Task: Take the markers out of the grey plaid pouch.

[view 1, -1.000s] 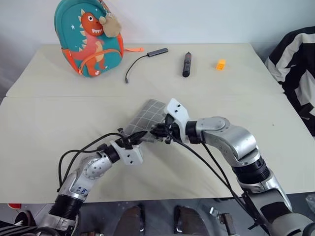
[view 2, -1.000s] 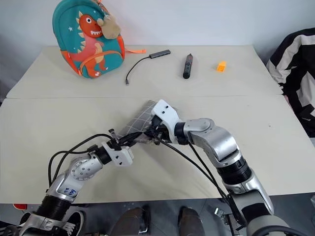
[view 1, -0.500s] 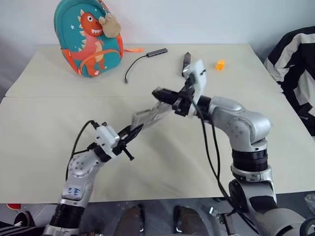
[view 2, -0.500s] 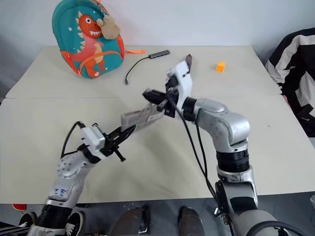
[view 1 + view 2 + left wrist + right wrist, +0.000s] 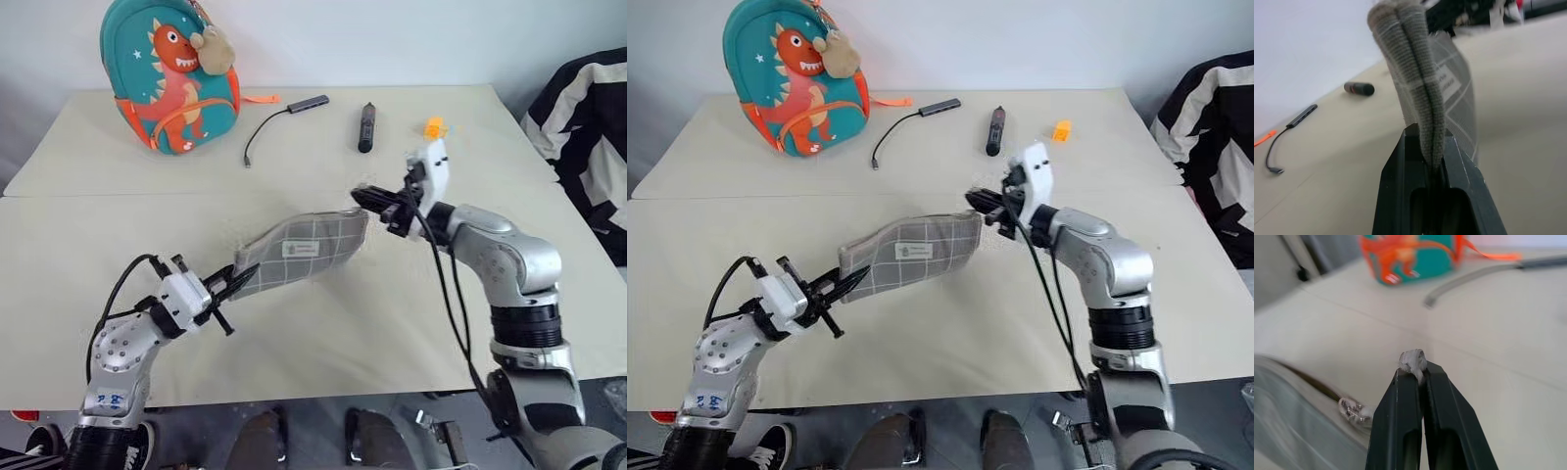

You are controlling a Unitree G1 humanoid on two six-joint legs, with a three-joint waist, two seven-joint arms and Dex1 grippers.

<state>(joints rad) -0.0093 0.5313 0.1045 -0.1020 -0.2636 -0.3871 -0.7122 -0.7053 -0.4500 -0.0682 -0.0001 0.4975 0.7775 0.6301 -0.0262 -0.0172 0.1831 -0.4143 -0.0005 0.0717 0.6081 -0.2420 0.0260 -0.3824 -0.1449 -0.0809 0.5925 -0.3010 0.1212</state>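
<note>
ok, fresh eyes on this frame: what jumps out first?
The grey plaid pouch, stretched in the air over the middle of the table between both arms. The left gripper pinches its near end, while the right gripper is shut on a small grey tab at its far end. Next, the teal dinosaur backpack at the table's far left.

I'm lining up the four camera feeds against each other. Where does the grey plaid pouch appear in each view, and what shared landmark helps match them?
Left eye view: the grey plaid pouch hangs mid-frame between the two grippers.
Right eye view: mid-frame, slightly left of centre.
Left wrist view: seen edge-on, rising from between the fingers.
Right wrist view: a blurred grey edge at the lower left.
Shared landmark: the teal dinosaur backpack, also seen by the right wrist camera.
</note>
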